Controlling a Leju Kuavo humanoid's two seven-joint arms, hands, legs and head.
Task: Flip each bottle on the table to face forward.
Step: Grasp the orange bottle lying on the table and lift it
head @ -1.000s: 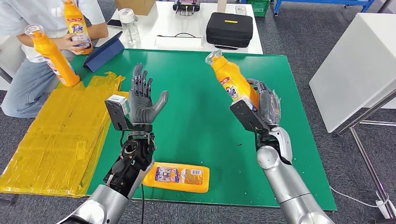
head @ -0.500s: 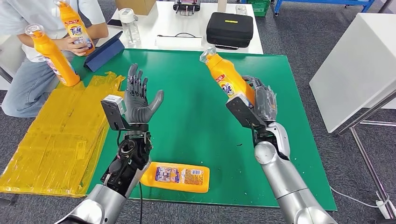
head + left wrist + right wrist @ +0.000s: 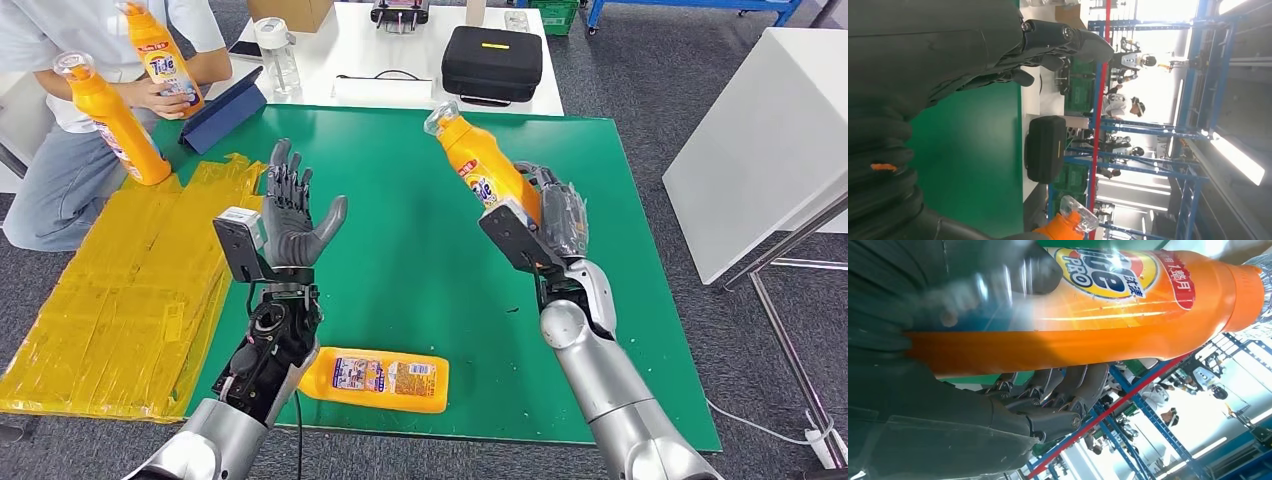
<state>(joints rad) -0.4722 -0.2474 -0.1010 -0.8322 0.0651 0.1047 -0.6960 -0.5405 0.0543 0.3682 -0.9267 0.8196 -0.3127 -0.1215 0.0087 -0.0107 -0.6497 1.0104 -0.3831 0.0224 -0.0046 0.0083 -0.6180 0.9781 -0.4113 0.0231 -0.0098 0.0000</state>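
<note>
My right hand [image 3: 553, 214] grips an orange Tide bottle [image 3: 482, 168] above the green table [image 3: 420, 200], neck tilted up and to the left, clear cap on top. In the right wrist view the same bottle [image 3: 1108, 315] lies across the hand [image 3: 998, 390], front label visible. My left hand [image 3: 293, 212] is raised over the table's left part, palm open, fingers spread, holding nothing; its fingers [image 3: 1048, 40] appear in the left wrist view. A second orange bottle [image 3: 376, 379] lies flat near the table's front edge, back label up.
A person [image 3: 60, 60] sits at the far left holding an orange bottle [image 3: 160, 60]; another bottle [image 3: 110, 120] stands beside them. Yellow plastic sheeting [image 3: 120, 290] covers the table's left side. A white table behind carries a black case [image 3: 491, 62] and a water bottle [image 3: 276, 50].
My right hand has carried its bottle slightly left. My left hand has drifted a little left, still open. The person has tilted their bottle a bit.
</note>
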